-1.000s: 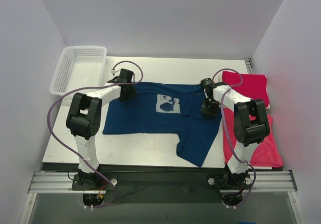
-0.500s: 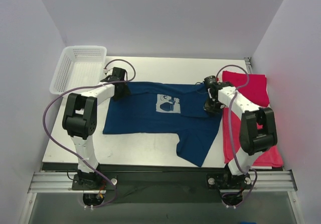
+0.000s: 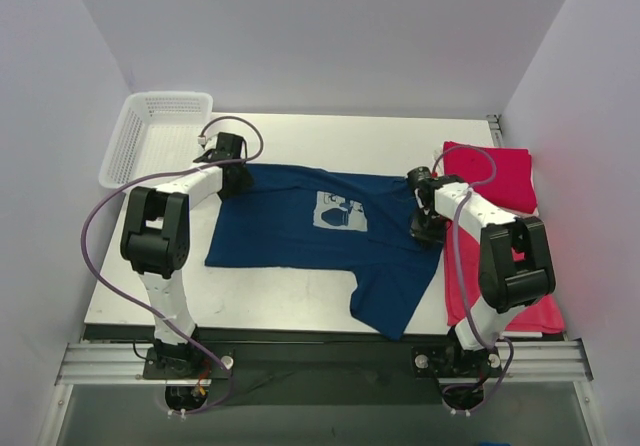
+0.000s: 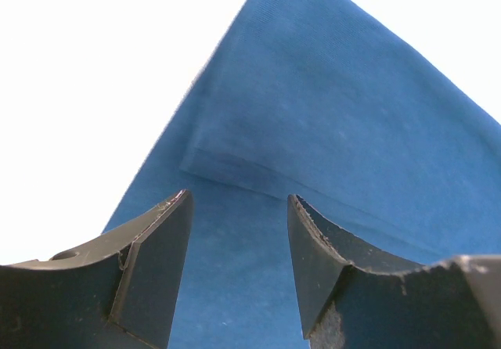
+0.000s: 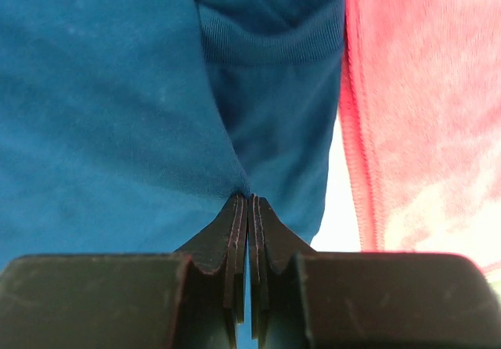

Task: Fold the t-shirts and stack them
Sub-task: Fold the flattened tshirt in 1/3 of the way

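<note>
A navy t-shirt (image 3: 290,236) with a pale print (image 3: 340,211) lies spread across the table's middle, one part trailing toward the front edge. My left gripper (image 3: 228,178) hovers over its far left corner, open, with the hem (image 4: 258,178) showing just beyond its fingertips and nothing between them (image 4: 239,202). My right gripper (image 3: 426,226) is at the shirt's right edge, shut on a pinch of navy cloth (image 5: 249,199). The navy cloth (image 5: 102,91) fills the left and middle of the right wrist view. Red t-shirts (image 3: 500,176) lie at the right, one edge (image 5: 423,91) beside the pinched cloth.
A white mesh basket (image 3: 160,141) stands at the far left corner, partly off the table. A second stretch of red cloth (image 3: 515,291) reaches the front right. The white tabletop (image 3: 280,291) shows in front of the navy shirt. Purple cables loop over both arms.
The right gripper has closed on the navy shirt's right edge and shifted slightly right and nearer. The left gripper has moved toward the far left corner of the shirt, staying open.
</note>
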Action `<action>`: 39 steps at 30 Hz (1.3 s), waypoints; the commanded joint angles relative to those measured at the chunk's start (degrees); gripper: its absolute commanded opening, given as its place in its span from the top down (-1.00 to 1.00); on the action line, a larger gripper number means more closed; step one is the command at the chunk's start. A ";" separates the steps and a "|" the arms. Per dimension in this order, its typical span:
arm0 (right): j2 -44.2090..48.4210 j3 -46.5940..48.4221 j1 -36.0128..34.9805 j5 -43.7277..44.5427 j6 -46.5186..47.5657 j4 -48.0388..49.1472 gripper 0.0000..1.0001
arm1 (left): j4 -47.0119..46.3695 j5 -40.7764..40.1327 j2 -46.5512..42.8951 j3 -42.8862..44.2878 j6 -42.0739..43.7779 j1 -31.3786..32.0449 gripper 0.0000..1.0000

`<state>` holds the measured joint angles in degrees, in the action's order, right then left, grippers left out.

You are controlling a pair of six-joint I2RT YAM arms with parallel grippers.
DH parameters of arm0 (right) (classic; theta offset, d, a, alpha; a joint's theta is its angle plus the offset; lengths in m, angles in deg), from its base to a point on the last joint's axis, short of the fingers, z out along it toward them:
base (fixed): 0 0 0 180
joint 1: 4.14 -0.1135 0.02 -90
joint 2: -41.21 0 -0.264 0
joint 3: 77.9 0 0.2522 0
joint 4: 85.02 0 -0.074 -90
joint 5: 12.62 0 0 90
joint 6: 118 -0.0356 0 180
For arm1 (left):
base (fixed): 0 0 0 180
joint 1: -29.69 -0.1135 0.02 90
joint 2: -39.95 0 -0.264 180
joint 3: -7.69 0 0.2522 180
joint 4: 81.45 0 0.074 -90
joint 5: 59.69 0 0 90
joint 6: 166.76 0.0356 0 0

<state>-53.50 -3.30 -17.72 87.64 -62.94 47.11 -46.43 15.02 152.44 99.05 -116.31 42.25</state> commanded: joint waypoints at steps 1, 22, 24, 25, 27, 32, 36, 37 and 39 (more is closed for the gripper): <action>-1.52 -1.42 0.31 4.59 -1.71 -3.77 1.00 | -1.04 -1.15 -2.54 2.99 1.05 -0.87 -0.24; -0.38 5.78 -6.89 6.00 -2.41 -3.77 0.58 | -0.16 -0.70 3.88 8.53 1.32 -0.87 -0.18; -0.73 6.05 -7.33 5.56 -2.24 -3.77 0.58 | 0.45 -1.14 3.97 8.27 1.41 -0.87 -0.17; -0.91 6.22 -7.33 5.47 -2.15 -3.77 0.58 | 0.54 -1.32 4.06 8.27 1.41 -0.87 -0.15; -1.61 6.84 -7.86 5.12 -2.15 -3.77 0.58 | 0.98 -1.76 4.32 8.18 1.41 -0.78 -0.09; -3.63 8.42 -8.83 4.42 -1.98 -3.77 0.59 | 2.65 -3.26 5.64 8.88 1.84 -0.87 0.14; -4.77 9.12 -9.79 4.24 -2.06 -3.77 0.59 | 4.14 -4.48 5.90 8.97 2.02 -0.87 0.18; -4.86 9.12 -9.79 4.07 -2.15 -3.77 0.59 | 4.23 -5.01 5.90 8.88 2.02 -0.87 0.17; -5.12 9.21 -9.88 4.06 -2.15 -3.77 0.59 | 4.84 -5.80 5.81 8.79 2.11 -0.87 0.09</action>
<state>-58.07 3.92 -27.21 91.38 -64.44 46.04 -43.52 12.00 158.28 105.61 -115.00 41.60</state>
